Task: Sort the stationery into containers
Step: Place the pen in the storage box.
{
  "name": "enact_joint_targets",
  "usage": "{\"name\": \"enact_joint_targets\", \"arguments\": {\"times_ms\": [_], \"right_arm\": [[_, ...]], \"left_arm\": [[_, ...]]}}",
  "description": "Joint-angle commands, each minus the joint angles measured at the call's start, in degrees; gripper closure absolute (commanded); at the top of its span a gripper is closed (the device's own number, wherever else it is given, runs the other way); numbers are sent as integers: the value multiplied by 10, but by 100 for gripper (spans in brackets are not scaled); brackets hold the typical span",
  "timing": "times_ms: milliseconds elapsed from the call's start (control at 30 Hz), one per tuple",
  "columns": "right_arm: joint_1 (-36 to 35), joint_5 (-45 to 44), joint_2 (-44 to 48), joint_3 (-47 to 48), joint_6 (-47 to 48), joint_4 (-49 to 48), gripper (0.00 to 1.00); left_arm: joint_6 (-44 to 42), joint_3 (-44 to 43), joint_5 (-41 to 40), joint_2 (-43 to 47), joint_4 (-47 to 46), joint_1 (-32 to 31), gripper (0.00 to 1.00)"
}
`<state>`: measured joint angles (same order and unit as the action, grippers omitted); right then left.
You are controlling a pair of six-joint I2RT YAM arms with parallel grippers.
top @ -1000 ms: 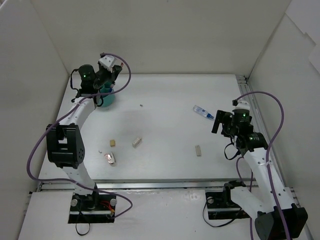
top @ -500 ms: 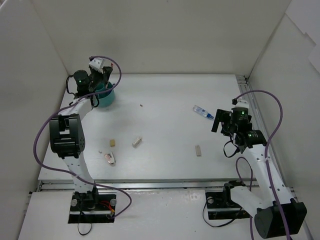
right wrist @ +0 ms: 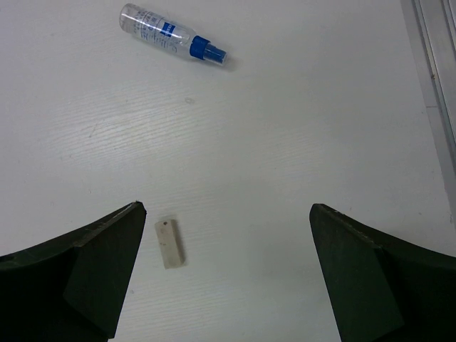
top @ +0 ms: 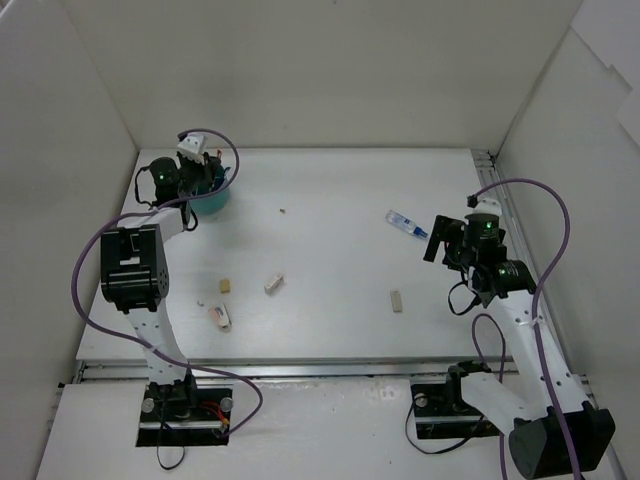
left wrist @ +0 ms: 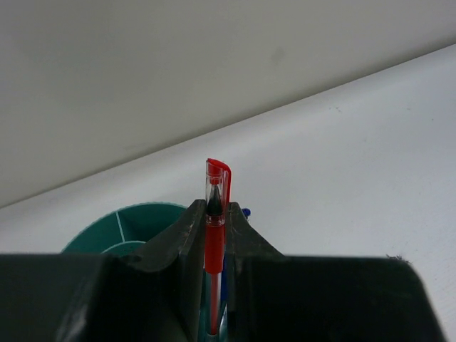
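Note:
The teal cup [top: 216, 199] stands at the table's far left. My left gripper [top: 209, 177] hangs right over it, shut on a red pen [left wrist: 214, 239] held upright. The pen's capped end sticks up above the fingers. The cup's rim [left wrist: 135, 213] and a divider show just behind the left finger, and a blue pen tip [left wrist: 246, 212] peeks out beside the right one. My right gripper [right wrist: 228, 207] stands open above the table, nothing between its fingers. A beige eraser [right wrist: 169, 243] lies by its left finger, and the blue-white tube [right wrist: 171, 33] lies further ahead.
Two more beige erasers [top: 273, 284] [top: 226, 285] and a small red-and-white item [top: 219, 317] lie left of centre. The tube [top: 407, 224] and one eraser [top: 397, 301] lie near the right arm. White walls enclose the table; a metal rail [right wrist: 434, 78] runs along its right edge.
My left gripper has swung left and come down over the teal cup with the red pen in it. The right arm has hardly moved.

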<state>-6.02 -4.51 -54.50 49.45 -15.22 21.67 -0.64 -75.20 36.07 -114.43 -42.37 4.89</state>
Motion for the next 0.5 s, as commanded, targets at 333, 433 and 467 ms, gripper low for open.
{"name": "enact_joint_targets", "arguments": {"times_ms": [333,433,467], "right_arm": [[3,6,46,-1,3,-20,2],[2,9,45,-6,7,-21,2],[1,8,46,-8,8,-21,2]], "left_arm": [[41,51,-19,120,-31,10,1],[63,55,-3,158,3,10,0],[88,50,-5,167,21,10,0]]}}
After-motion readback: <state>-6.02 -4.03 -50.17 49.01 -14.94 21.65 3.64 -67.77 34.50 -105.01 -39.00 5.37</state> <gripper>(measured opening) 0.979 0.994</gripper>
